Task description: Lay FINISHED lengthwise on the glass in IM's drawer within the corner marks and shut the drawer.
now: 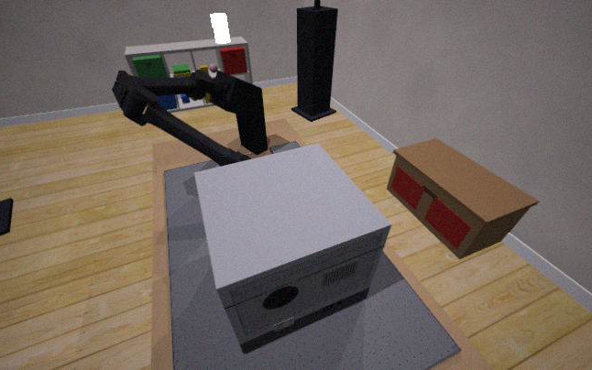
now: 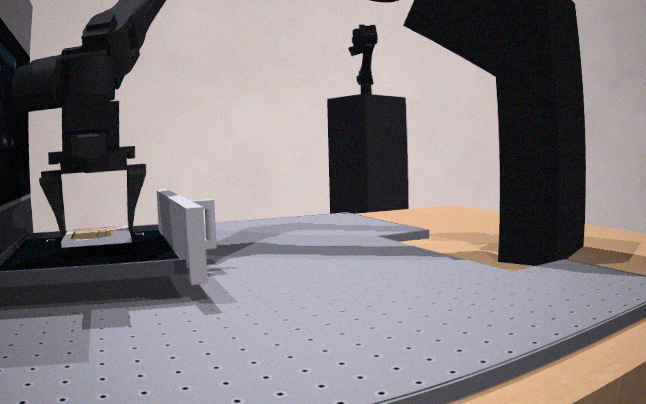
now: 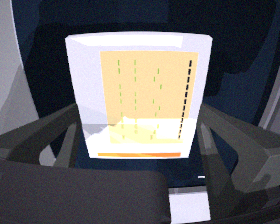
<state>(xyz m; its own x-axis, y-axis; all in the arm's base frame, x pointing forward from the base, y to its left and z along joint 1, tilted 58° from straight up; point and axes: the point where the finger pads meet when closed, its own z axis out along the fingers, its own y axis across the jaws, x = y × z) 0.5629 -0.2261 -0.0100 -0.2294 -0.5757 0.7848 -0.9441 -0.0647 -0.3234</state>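
The gel imager IM (image 1: 289,221) is a grey box on the perforated mat. Its drawer (image 2: 89,256) stands pulled out, with dark glass and a white front panel with a handle (image 2: 187,233). The FINISHED cassette (image 2: 95,235) is a pale plate with a yellow gel window, and it is held just above the glass. My gripper (image 2: 95,228) points straight down, with its fingertips against the cassette's two sides, shut on it. In the top view IM hides the gripper and the drawer.
The arm's base column (image 2: 536,130) stands at the mat's far end. A black pillar (image 1: 315,59), a shelf with coloured boxes (image 1: 188,73) and a brown cabinet with red doors (image 1: 459,198) stand on the floor away from the table.
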